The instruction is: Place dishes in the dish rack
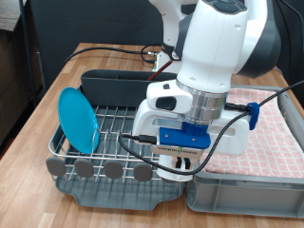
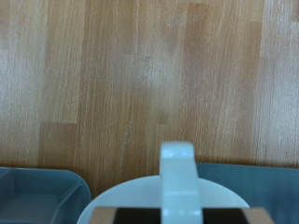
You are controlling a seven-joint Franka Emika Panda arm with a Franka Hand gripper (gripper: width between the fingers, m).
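Already light-blue plate (image 1: 78, 120) upright in dish rack (image 1: 114, 142); no legible writing.

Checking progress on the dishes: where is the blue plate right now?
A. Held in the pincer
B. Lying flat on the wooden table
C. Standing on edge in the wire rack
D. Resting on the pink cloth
C: in the exterior view the plate stands on edge in the rack, at its left end.

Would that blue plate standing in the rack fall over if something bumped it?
Probably not easily: the light-blue plate stands on edge between the dish rack wires. It looks stiff. Being round, it might roll if lifted free.
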